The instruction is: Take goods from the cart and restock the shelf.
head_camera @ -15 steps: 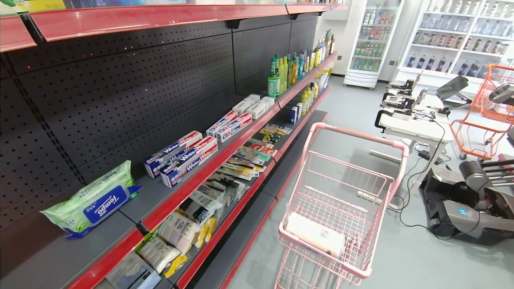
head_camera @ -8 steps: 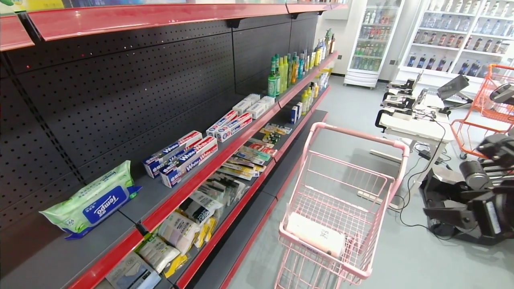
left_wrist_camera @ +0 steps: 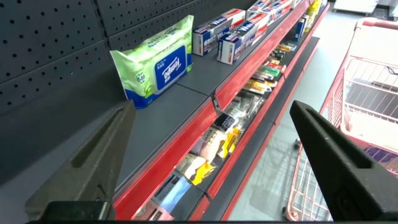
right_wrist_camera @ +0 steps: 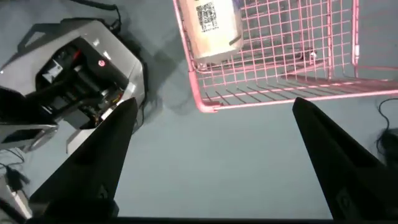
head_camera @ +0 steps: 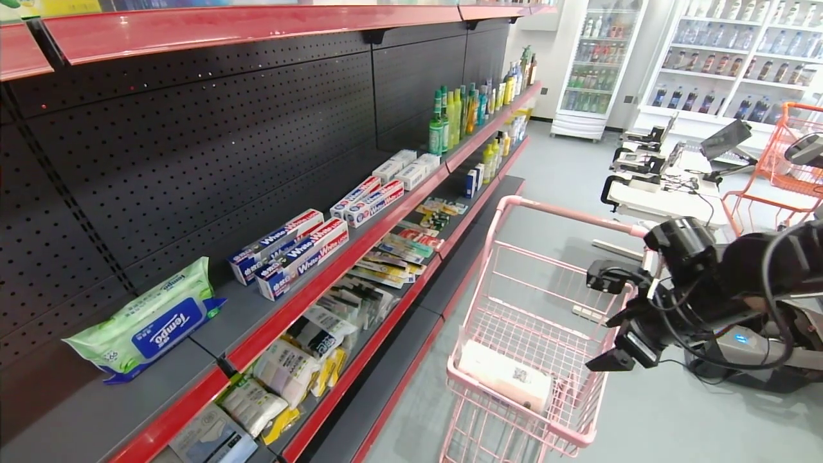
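Observation:
A pink wire cart (head_camera: 566, 222) stands in the aisle beside the shelf (head_camera: 334, 270). A white package (head_camera: 505, 382) lies in its basket, also seen in the right wrist view as the white package (right_wrist_camera: 211, 28) inside the cart (right_wrist_camera: 280, 93). My right gripper (head_camera: 601, 318) hangs open at the cart's right rim, above and to the right of the package; from the wrist the right gripper (right_wrist_camera: 214, 102) holds nothing. My left gripper (left_wrist_camera: 211, 112) is open and empty, facing the shelf near a green wipes pack (left_wrist_camera: 158, 62).
The middle shelf holds the green wipes pack (head_camera: 151, 321), toothpaste boxes (head_camera: 296, 251) and bottles (head_camera: 450, 119), with bare shelf between them. An orange cart (head_camera: 781, 173), a white table (head_camera: 662, 199), floor cables and a grey machine (head_camera: 739, 341) stand to the right.
My right arm has swung in from the right edge of the head view to the cart's right rim. The cart, the package and the shelf goods have not moved.

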`<state>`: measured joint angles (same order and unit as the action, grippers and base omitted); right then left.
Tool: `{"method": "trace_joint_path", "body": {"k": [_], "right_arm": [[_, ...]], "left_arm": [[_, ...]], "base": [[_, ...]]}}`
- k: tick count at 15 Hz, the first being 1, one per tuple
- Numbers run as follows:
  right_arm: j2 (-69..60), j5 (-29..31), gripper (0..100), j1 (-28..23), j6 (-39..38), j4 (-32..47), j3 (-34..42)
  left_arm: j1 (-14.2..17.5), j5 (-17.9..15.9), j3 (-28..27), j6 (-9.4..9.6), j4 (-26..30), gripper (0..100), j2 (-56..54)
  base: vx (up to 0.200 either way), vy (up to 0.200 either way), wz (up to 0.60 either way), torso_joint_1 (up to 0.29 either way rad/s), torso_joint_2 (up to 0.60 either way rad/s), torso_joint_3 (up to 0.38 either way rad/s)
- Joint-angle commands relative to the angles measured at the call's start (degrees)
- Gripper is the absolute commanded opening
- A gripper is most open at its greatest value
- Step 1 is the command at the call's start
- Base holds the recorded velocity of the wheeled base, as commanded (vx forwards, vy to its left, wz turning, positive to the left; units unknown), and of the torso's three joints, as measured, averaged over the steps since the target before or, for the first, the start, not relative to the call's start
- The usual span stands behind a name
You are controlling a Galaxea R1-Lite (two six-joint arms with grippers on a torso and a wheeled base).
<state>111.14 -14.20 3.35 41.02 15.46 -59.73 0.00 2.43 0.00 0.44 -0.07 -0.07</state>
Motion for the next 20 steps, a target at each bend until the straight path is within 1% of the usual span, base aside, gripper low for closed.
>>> {"method": "trace_joint_path", "body": {"k": [1, 2, 5, 7, 9, 10, 11, 12, 18, 20], "right_arm": [[10.32, 2.6, 100, 2.27, 0.73, 0.01, -6.18], [11.29, 3.04, 100, 2.89, 0.73, 0.01, -7.41], [16.39, 3.3, 100, 7.63, 0.02, -0.08, -14.09], [19.11, 3.74, 100, 9.66, -0.06, -0.25, -15.85], [20.96, 4.53, 100, 10.53, -0.06, -2.19, -16.29], [23.16, 6.2, 100, 11.33, -0.42, -6.4, -16.29], [23.59, 7.0, 100, 11.76, -0.59, -7.46, -16.38], [23.95, 8.14, 100, 12.64, -1.03, -7.9, -16.47], [25.0, 8.14, 100, 14.67, -1.12, -8.07, -17.35], [25.44, 8.14, 100, 16.07, -1.12, -8.16, -17.43]], "left_arm": [[0.0, 0.04, 0.0, 0.0, -0.01, 100, 0.07], [0.0, 0.04, 0.0, 0.0, -0.01, 100, 0.07], [0.0, 0.04, 0.0, 0.0, -0.01, 100, 0.07], [0.09, 0.04, 0.0, 0.0, -0.01, 100, 0.07], [0.09, 0.04, 0.0, 0.0, -0.01, 100, 0.07], [0.0, 0.04, 0.0, 0.0, -0.01, 100, 0.07], [0.09, 0.04, 0.0, 0.0, -0.01, 100, 0.07], [0.09, 0.04, 0.0, 0.0, -0.01, 100, 0.07], [0.09, 0.04, 0.0, 0.0, -0.01, 100, 0.07], [0.09, 0.04, 0.0, 0.0, -0.01, 100, 0.07]], "base": [[0.0, 0.0, 0.0, 0.0, 0.0, 0.0], [0.0, 0.0, 0.0, 0.0, 0.0, 0.0], [0.0, 0.0, 0.0, 0.0, 0.0, 0.0], [0.0, 0.0, 0.0, 0.0, 0.0, 0.0], [0.0, 0.0, 0.0, 0.0, 0.0, 0.0], [0.0, 0.0, 0.0, 0.0, 0.0, 0.0], [0.0, 0.0, 0.0, 0.0, 0.0, 0.0], [0.0, 0.0, 0.0, 0.0, 0.0, 0.0], [0.0, 0.0, 0.0, 0.0, 0.0, 0.0], [0.0, 0.0, 0.0, -0.033, 0.08, 0.035]]}}
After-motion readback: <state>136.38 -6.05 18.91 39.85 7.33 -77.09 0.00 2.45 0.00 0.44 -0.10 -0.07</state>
